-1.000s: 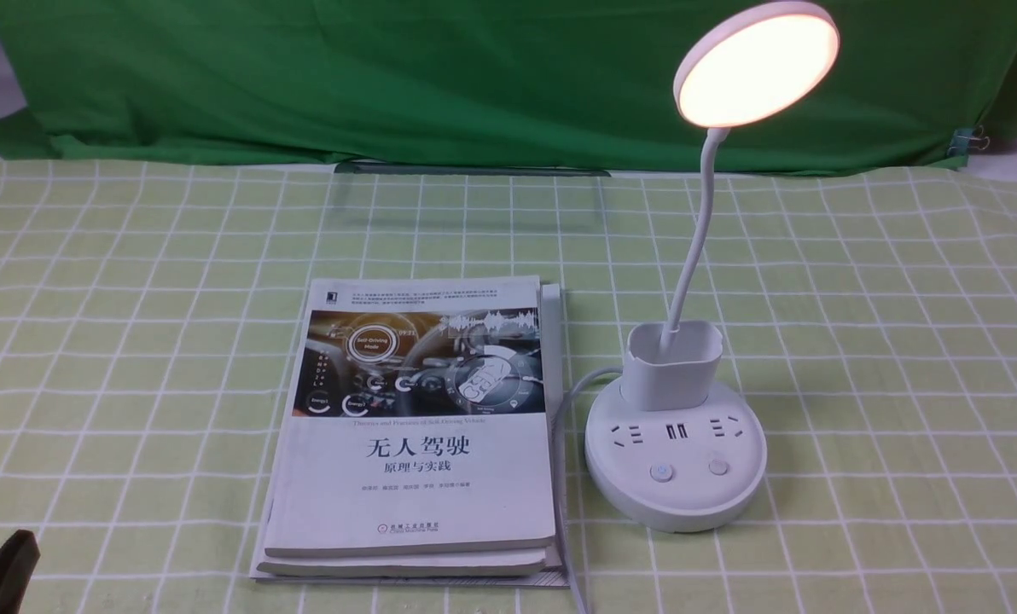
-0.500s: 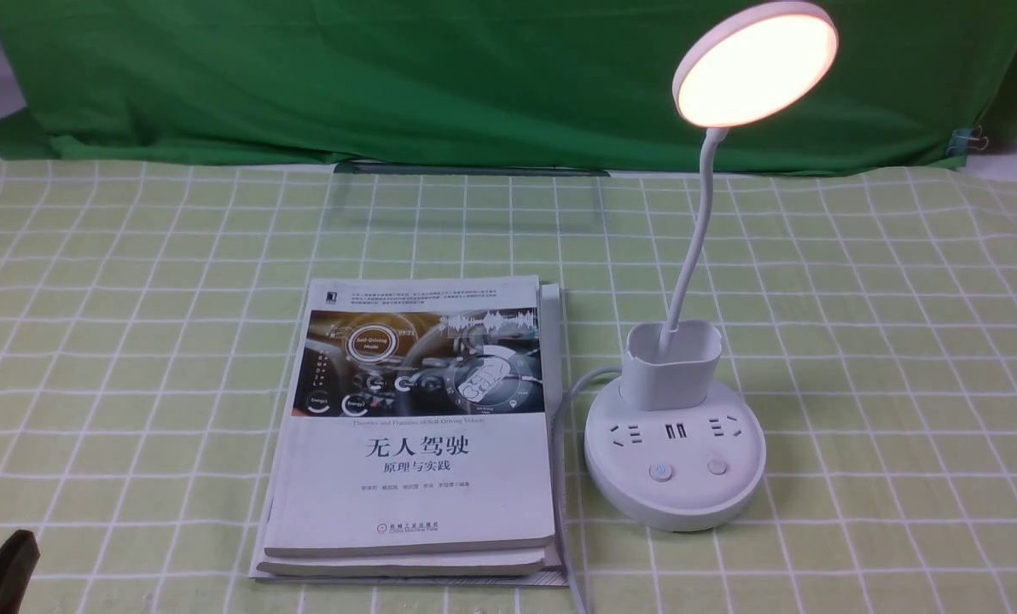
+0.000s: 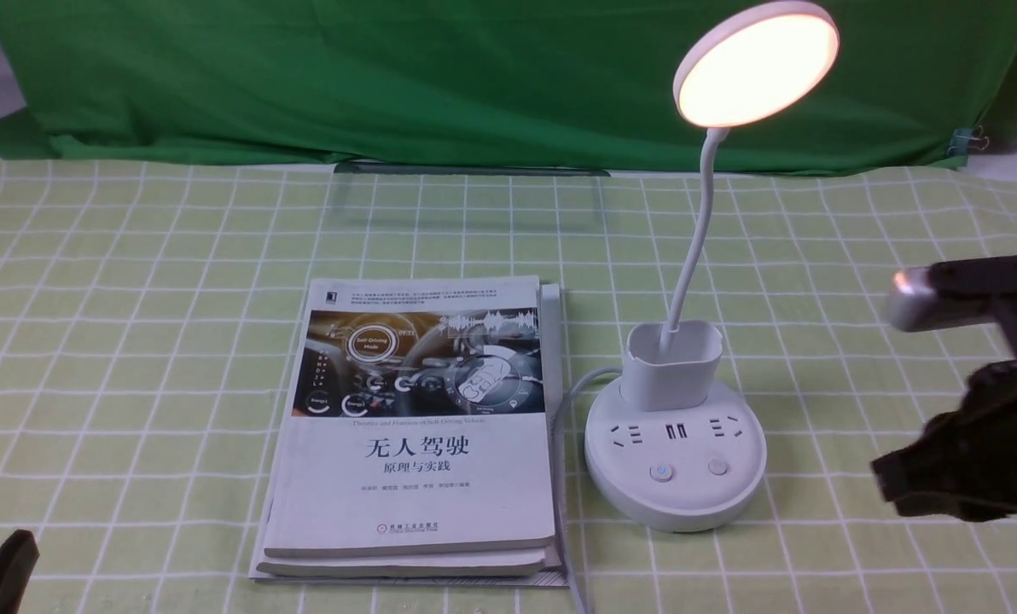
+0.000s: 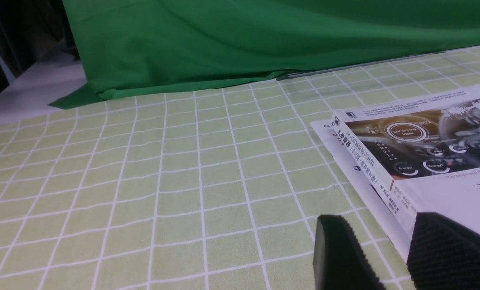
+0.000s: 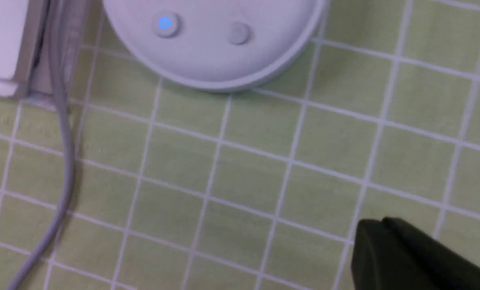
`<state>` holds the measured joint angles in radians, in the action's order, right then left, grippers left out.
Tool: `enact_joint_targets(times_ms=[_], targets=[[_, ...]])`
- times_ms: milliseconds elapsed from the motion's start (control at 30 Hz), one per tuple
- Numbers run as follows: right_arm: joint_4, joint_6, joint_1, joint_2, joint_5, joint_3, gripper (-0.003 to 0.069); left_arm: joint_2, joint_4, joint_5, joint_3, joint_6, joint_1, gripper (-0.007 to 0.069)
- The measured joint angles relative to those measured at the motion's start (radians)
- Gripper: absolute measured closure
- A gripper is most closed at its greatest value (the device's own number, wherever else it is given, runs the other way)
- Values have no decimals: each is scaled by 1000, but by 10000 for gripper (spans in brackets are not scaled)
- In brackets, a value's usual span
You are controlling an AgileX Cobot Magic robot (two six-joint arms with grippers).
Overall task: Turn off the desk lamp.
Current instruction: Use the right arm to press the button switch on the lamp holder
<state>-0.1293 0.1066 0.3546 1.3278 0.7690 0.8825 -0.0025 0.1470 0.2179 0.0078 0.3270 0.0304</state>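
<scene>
Desk lamp (image 3: 672, 375) lit, book (image 3: 415, 477) says "无人驾驶 原理与实践" and "Self-Driving Mode"; right fingers (image 3: 909, 482) pressed together, left fingers (image 4: 340, 253) spread.

Book title: the top book (image 3: 413, 477) bears "无人驾驶", with "原理与实践" beneath it.
Cover picture: "Self-Driving Mode" inside a ring; "Energy1" and "Energy2" at smaller rings.
English line: begins "Theories and Practices"; the rest is too small to read.
Cover foot: publisher's line, illegible.
Lamp sign: blue power symbol on the button (image 3: 661, 472) of the desk lamp (image 3: 675, 477).
</scene>
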Motion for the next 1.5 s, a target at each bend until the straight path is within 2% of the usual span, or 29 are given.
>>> enact_joint_targets(times_ms=[167,333,533,1067,1500], targets=[[60,-49,109,202,-1,128,616,0,0,0,0,0,0,382],[68,-58,144,336,-1,243,616,0,0,0,0,0,0,382],[69,-58,147,420,-10,316,615,0,1,0,0,0,0,382],[62,-58,143,533,-70,332,615,0,1,0,0,0,0,382],[62,-59,142,477,-65,325,615,0,1,0,0,0,0,382]])
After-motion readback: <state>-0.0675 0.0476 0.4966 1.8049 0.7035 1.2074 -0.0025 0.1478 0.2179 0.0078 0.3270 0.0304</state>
